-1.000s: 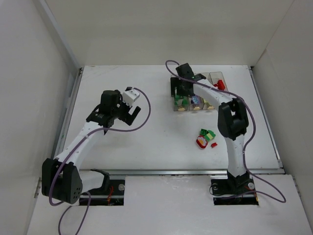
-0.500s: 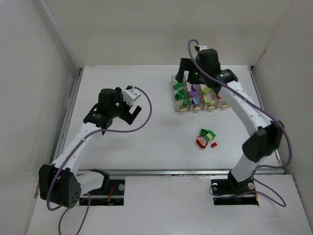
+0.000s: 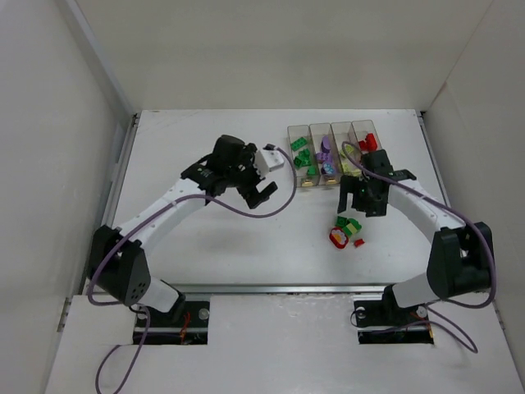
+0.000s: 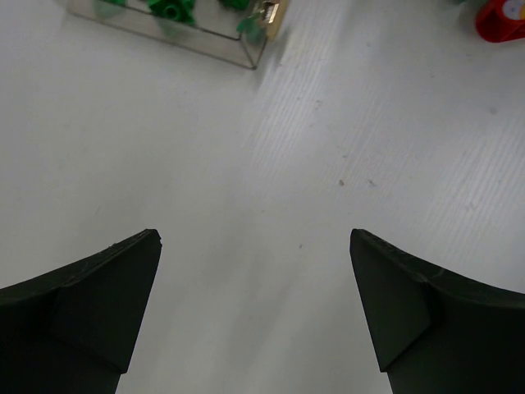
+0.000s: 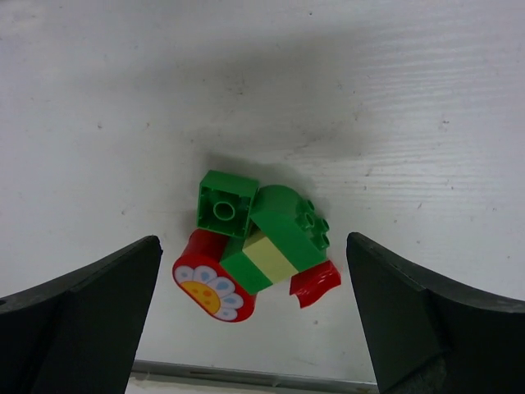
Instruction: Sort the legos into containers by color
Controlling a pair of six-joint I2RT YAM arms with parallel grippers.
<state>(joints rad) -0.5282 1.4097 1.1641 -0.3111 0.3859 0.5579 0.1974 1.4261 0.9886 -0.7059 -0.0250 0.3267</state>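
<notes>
Four clear bins (image 3: 331,125) stand in a row at the back right, holding green (image 3: 301,156), purple (image 3: 326,153), pale yellow-green (image 3: 348,162) and red legos (image 3: 367,142). A loose pile (image 3: 345,231) lies in front of them. In the right wrist view it is a green square brick (image 5: 227,205), a green curved brick (image 5: 289,217) with a pale yellow part, a red flower brick (image 5: 209,281) and a small red piece (image 5: 316,281). My right gripper (image 3: 361,203) (image 5: 254,246) is open just above this pile. My left gripper (image 3: 261,195) (image 4: 254,246) is open and empty over bare table.
The green bin's end (image 4: 205,33) with its yellowish mark (image 4: 271,15) shows at the top of the left wrist view, and the red flower brick (image 4: 502,20) at the top right. White walls enclose the table. A metal rail (image 3: 287,287) runs along the near edge.
My right gripper has come back from over the bins to above the loose pile. My left gripper has swung right, towards the middle of the table.
</notes>
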